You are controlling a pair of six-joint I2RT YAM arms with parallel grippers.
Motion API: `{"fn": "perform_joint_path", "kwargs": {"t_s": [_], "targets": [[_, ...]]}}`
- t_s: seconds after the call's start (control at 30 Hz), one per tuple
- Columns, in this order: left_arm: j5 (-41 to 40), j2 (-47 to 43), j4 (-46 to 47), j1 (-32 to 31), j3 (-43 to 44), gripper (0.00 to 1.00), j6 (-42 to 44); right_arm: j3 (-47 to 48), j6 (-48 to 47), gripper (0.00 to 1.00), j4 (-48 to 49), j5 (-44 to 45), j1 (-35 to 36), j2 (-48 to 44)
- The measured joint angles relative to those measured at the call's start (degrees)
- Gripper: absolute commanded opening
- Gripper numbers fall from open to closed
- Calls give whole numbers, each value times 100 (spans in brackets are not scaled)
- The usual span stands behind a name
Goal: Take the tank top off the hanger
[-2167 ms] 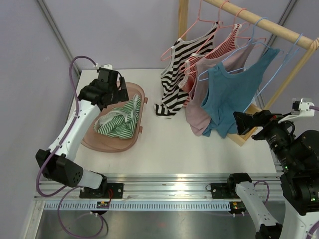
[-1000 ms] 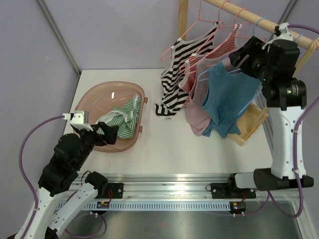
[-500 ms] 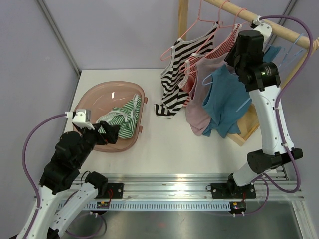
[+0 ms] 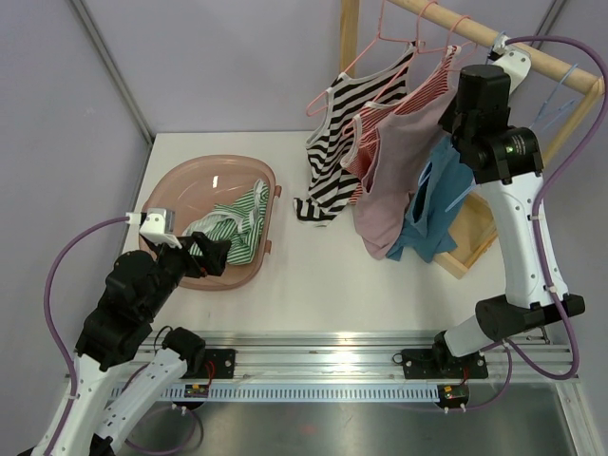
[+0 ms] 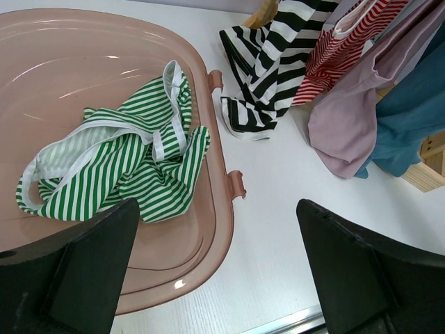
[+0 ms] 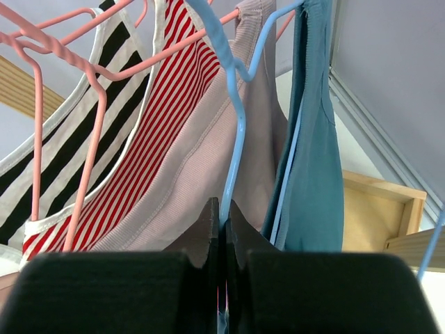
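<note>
The blue tank top [image 4: 429, 204] hangs right of centre in the overhead view, bunched into a narrow drape rather than spread flat, its lower edge just above the wooden base [image 4: 475, 242] of the rack. It is on the blue hanger [image 6: 235, 104]. In the right wrist view the hanger's wire runs down the middle of the frame, with the blue fabric falling beside it on the right.

The right gripper [image 6: 221, 216] is clamped on that wire. Its two fingers meet at the bottom centre of the frame, and the wire disappears into the seam between them.

To the left of the blue top, touching it, hangs a mauve top [image 4: 389, 180]. Next come a red-striped top [image 4: 427, 87] and a black-and-white striped top [image 4: 332, 142], the striped ones on pink hangers [image 6: 36, 139]. All hang from the wooden rod [image 4: 446, 21] slanting across the upper right corner.

At the left of the overhead frame, well apart from the rack, a pink basin [image 4: 195, 180] sits on the white table [image 4: 313, 285] with a crumpled green-striped garment [image 4: 228, 233] inside it.

The left gripper [image 4: 204, 255] hovers at the basin's near rim (lower left of the frame), fingers spread wide with nothing between them.
</note>
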Motion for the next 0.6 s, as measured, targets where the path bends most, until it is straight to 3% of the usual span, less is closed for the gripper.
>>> {"fn": "perform_joint_path", "kwargs": {"t_s": [0.47, 0.6], "targets": [[94, 39, 13, 2, -52, 99, 0, 564, 177, 0, -98, -223, 0, -221], [122, 57, 17, 2, -66, 99, 0, 323, 208, 0, 7, -562, 0, -542]]}}
